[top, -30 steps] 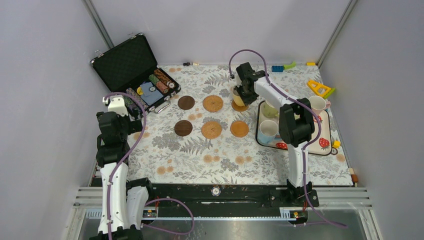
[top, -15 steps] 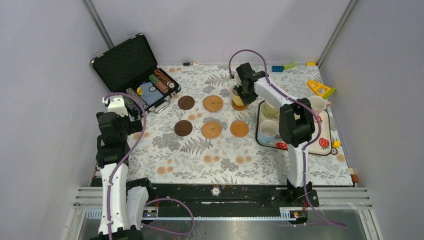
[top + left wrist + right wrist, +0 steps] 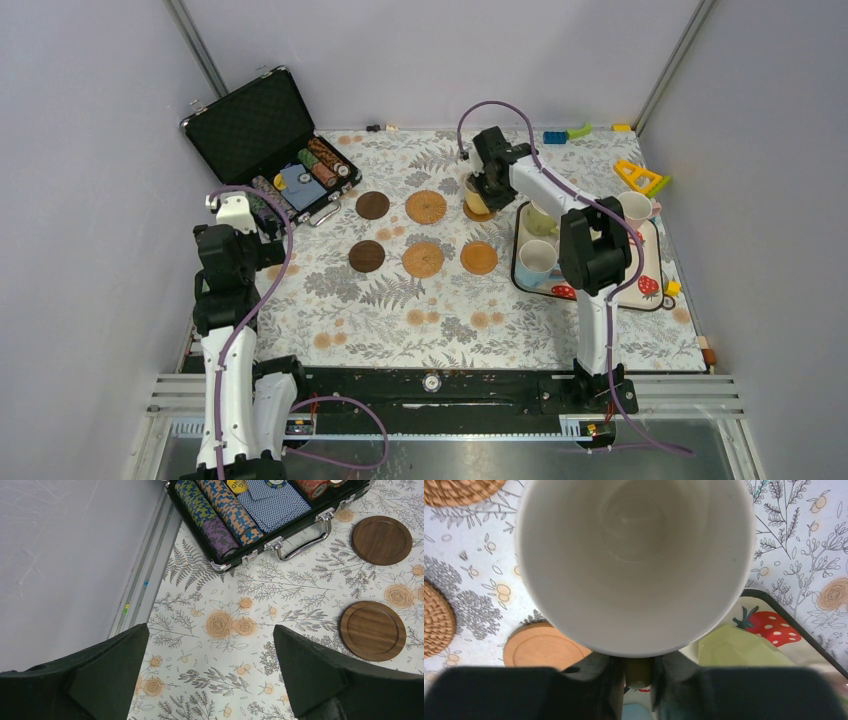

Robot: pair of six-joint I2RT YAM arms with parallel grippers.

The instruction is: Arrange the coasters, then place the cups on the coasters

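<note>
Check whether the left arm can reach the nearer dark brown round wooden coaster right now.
Probably yes: the left gripper hangs open left of that dark brown wooden coaster, with only bare flowered tablecloth between them.

Six coasters (image 3: 423, 259) lie in two rows mid-frame, a mug (image 3: 475, 192) over the upper-right one. The chip case (image 3: 262, 135) sits upper left and the tray (image 3: 648, 290) right.

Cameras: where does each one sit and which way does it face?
Top external: above and behind, facing down at the table; both arms show.
Left wrist: faces down past the open left gripper at two brown coasters.
Right wrist: faces down into the yellow cup the right gripper clamps.
Shared: top external shows those coasters too.
</note>
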